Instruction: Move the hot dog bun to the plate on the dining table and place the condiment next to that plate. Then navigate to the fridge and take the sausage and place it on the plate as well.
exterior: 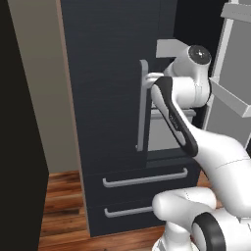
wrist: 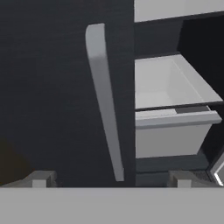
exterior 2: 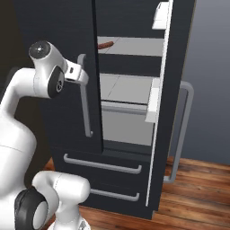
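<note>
hand [wrist: 111,177] open, empty | sausage [exterior 2: 106,45] on upper fridge shelf | risk: arm clips closed left door's handle [wrist: 104,96] reaching in

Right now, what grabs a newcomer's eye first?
The tall dark fridge with its right door swung open, baring pale shelves. On the top shelf lies a reddish sausage. The white arm reaches toward the closed left door's handle, and the open gripper faces that handle, with a pale drawer to its right.
</note>
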Robot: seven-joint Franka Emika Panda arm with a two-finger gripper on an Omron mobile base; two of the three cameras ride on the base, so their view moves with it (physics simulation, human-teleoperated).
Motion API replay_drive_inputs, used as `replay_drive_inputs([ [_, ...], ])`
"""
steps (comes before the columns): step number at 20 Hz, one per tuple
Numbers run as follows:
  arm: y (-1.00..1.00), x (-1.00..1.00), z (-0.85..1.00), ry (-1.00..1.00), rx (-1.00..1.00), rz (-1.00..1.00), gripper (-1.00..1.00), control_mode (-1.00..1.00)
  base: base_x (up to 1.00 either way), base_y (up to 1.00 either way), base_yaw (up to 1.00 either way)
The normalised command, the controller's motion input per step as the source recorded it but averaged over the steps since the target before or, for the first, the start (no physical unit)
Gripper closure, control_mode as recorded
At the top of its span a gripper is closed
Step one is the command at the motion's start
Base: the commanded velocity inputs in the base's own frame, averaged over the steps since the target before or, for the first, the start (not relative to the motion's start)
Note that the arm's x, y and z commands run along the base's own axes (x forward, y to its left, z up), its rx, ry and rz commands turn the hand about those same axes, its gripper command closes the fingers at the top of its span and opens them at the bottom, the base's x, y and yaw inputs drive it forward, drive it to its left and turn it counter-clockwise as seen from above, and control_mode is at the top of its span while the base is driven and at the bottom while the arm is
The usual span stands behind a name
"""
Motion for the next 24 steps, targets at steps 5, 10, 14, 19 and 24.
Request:
replay_drive_inputs([
  [5, 0.03, 0.39, -0.17, 0.0, 0.0, 0.0, -1.0, -1.0, 0.0, 0.0, 0.0],
  [10, 0.11, 0.47, -0.16, 0.0, 0.0, 0.0, -1.0, -1.0, 0.0, 0.0, 0.0],
  [14, 0.08, 0.47, -0.2, 0.0, 0.0, 0.0, -1.0, -1.0, 0.0, 0.0, 0.0],
  [19, 0.01, 0.46, -0.22, 0.0, 0.0, 0.0, -1.0, -1.0, 0.0, 0.0, 0.0],
  [24, 0.0, 0.5, -0.2, 0.0, 0.0, 0.0, -1.0, -1.0, 0.0, 0.0, 0.0],
])
